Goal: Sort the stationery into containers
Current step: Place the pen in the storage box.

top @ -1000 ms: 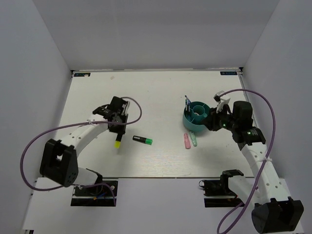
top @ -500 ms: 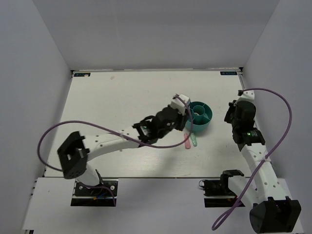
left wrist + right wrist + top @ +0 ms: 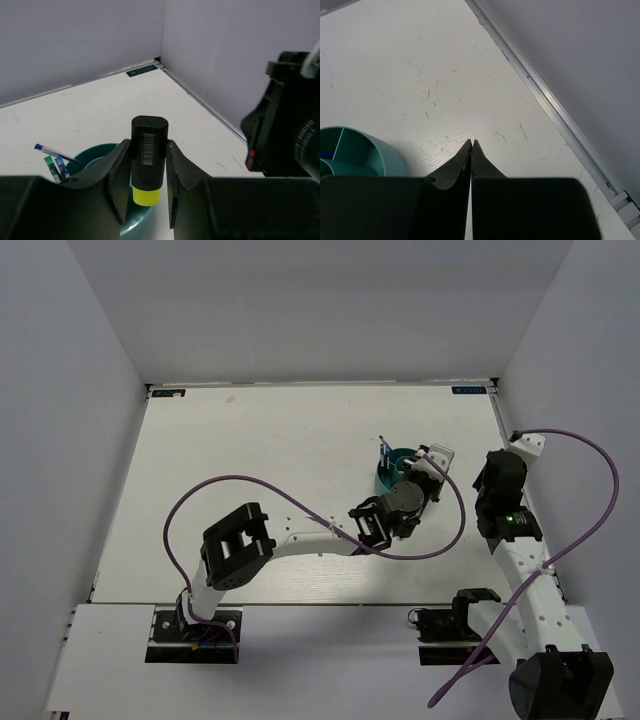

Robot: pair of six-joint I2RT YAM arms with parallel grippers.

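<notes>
My left gripper (image 3: 147, 144) is shut on a black highlighter (image 3: 148, 155) with a yellow cap, cap pointing down. It hangs well above the near rim of the round teal organiser (image 3: 95, 155). Blue pens (image 3: 52, 160) stand in the organiser's left side. From above, the left arm reaches far right and its gripper (image 3: 412, 483) covers most of the organiser (image 3: 396, 456); a blue pen (image 3: 383, 449) sticks up at its far left. My right gripper (image 3: 471, 143) is shut and holds nothing, over bare table right of the organiser (image 3: 360, 147). In the top view it (image 3: 492, 470) stands close to the left wrist.
The table's right edge rail (image 3: 555, 115) and the white side wall run close beside the right gripper. The right arm's black wrist (image 3: 290, 120) fills the right side of the left wrist view. The left arm's cable (image 3: 300, 495) loops over mid-table.
The left arm swung from the table's left-centre to over the organiser, carrying the yellow-capped highlighter. The right gripper drew back from the organiser toward the right edge and shut.
</notes>
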